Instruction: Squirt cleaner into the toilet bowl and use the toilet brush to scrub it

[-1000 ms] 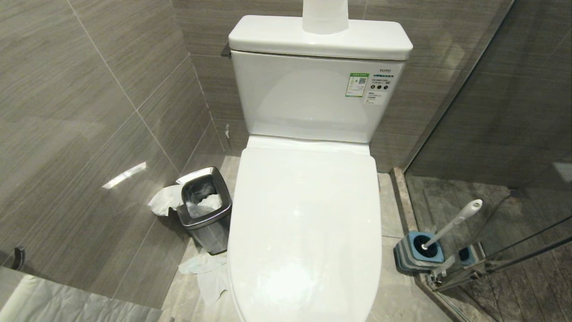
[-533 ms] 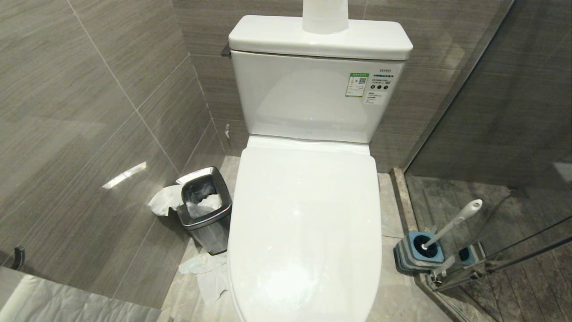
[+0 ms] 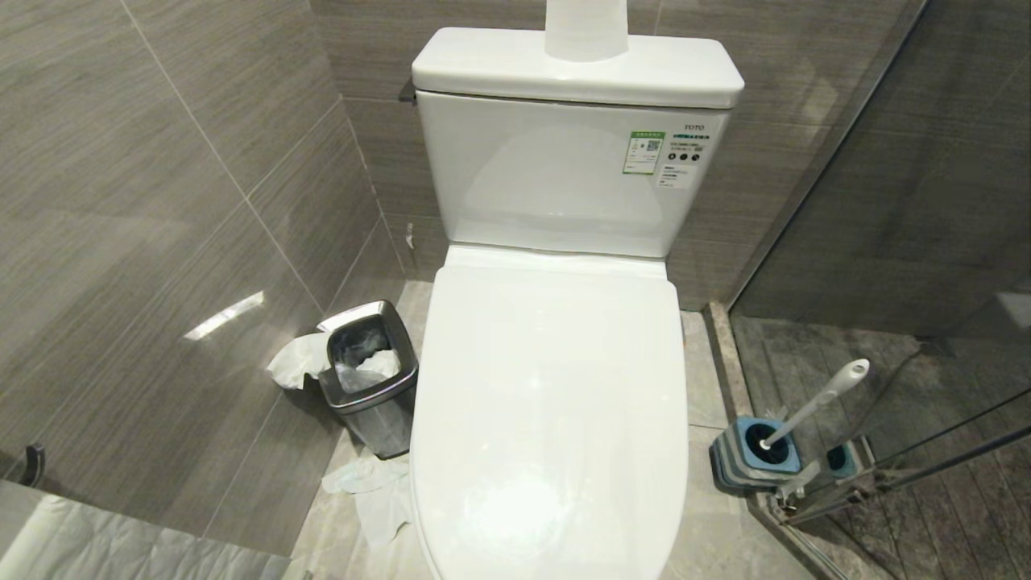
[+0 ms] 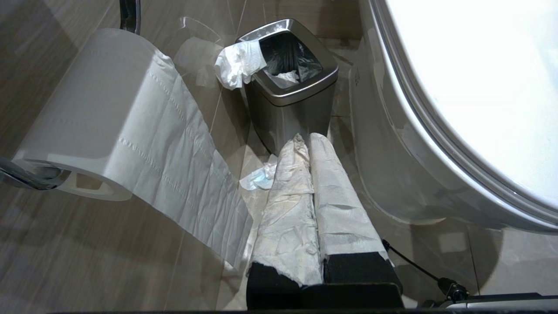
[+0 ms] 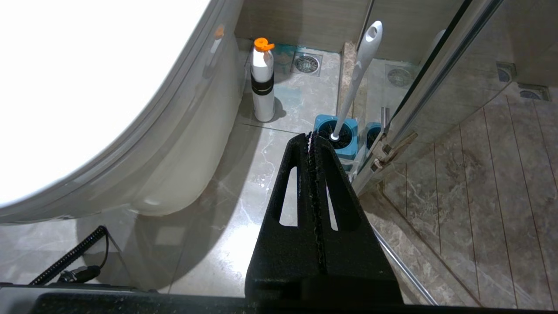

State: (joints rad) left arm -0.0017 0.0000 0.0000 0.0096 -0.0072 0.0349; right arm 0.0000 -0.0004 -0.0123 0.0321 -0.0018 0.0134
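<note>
The white toilet (image 3: 556, 387) stands in the middle of the head view with its lid down, so the toilet bowl's inside is hidden. The toilet brush (image 3: 815, 400) leans in a squat blue-topped holder (image 3: 753, 455) on the floor to the toilet's right. In the right wrist view the toilet brush (image 5: 358, 72) rises just beyond my right gripper (image 5: 310, 136), which is shut and empty. A white bottle (image 5: 263, 83) with an orange cap stands beside the toilet's base; no cleaner liquid shows. My left gripper (image 4: 304, 138), its fingers wrapped in white paper, is shut and empty low on the toilet's left.
A square steel waste bin (image 3: 369, 374) with tissue stands left of the toilet, and loose tissue (image 3: 370, 491) lies on the floor before it. A toilet roll (image 4: 100, 117) hangs on the left wall. A glass shower partition (image 3: 886, 242) closes the right side behind the holder.
</note>
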